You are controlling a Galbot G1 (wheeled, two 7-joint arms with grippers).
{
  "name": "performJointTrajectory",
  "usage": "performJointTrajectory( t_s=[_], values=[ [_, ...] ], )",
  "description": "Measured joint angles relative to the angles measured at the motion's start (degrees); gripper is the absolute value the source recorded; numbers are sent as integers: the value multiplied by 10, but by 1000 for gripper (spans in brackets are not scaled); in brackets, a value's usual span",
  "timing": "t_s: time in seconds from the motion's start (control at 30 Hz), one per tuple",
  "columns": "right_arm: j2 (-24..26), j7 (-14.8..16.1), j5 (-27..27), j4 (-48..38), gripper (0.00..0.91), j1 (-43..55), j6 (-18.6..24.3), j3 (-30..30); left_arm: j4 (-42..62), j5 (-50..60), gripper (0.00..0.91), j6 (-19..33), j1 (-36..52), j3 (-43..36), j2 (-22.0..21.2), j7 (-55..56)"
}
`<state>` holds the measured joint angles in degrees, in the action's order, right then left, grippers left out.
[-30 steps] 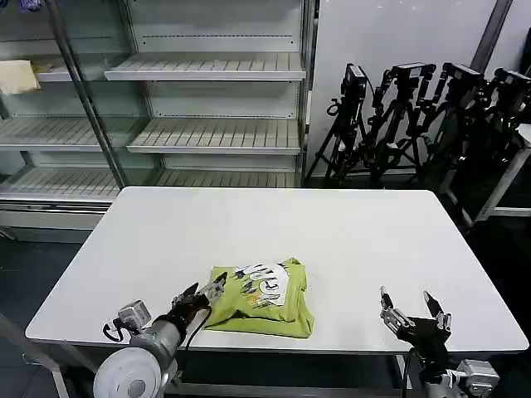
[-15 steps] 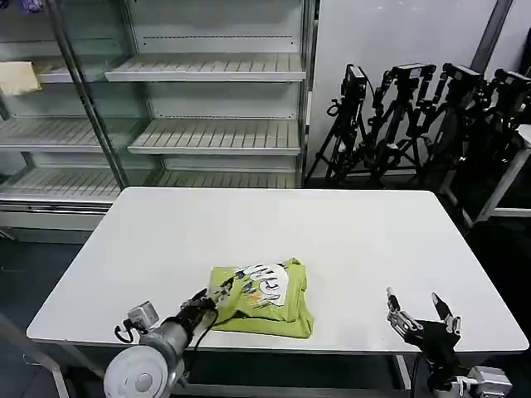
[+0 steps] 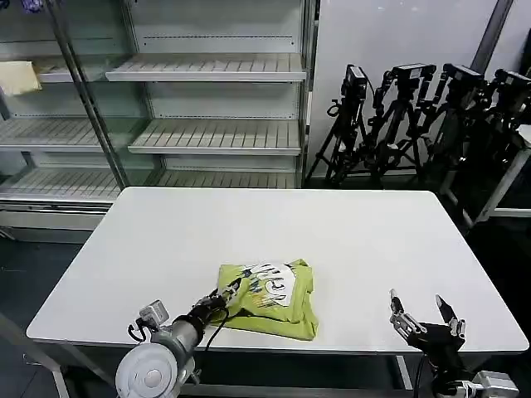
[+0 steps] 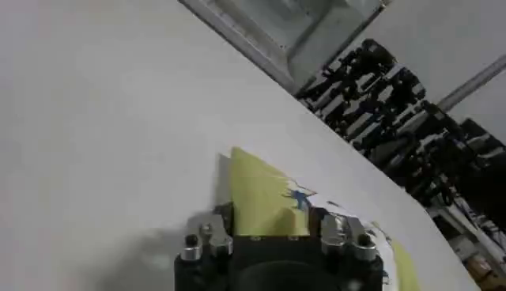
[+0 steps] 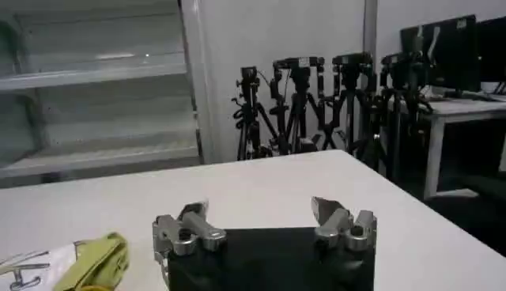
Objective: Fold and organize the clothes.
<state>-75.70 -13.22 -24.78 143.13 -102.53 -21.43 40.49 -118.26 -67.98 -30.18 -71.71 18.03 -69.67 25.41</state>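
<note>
The lime yellow-green T-shirt (image 3: pixel 278 300) lies folded into a bundle near the table's front edge, its white print facing up. My left gripper (image 3: pixel 230 291) is at the bundle's left edge. In the left wrist view its fingers stand apart, open, with the shirt's yellow edge (image 4: pixel 254 199) lying between them (image 4: pixel 277 228). My right gripper (image 3: pixel 424 312) hovers open and holding nothing over the front right of the table, well to the right of the shirt. The right wrist view shows its spread fingers (image 5: pixel 258 209) and a corner of the shirt (image 5: pixel 96 257) off to one side.
The white table (image 3: pixel 249 220) is bare behind and beside the shirt. Behind it stands a glass-fronted shelf unit (image 3: pixel 207 133) with a pale cream cloth (image 3: pixel 17 76) on a shelf at the far left. Black tripods (image 3: pixel 415 116) crowd the back right.
My left gripper has moved right into the shirt's left edge, and the bundle has shifted slightly right. The right gripper has drifted a little toward the table's front right corner.
</note>
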Motion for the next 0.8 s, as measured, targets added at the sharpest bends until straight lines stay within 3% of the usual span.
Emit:
performJointTrajectory(
  t_s=[0.8],
  values=[
    [-6, -2, 0, 18, 907, -14, -3, 8, -10, -98, 20, 30, -11, 42, -26, -10]
  ],
)
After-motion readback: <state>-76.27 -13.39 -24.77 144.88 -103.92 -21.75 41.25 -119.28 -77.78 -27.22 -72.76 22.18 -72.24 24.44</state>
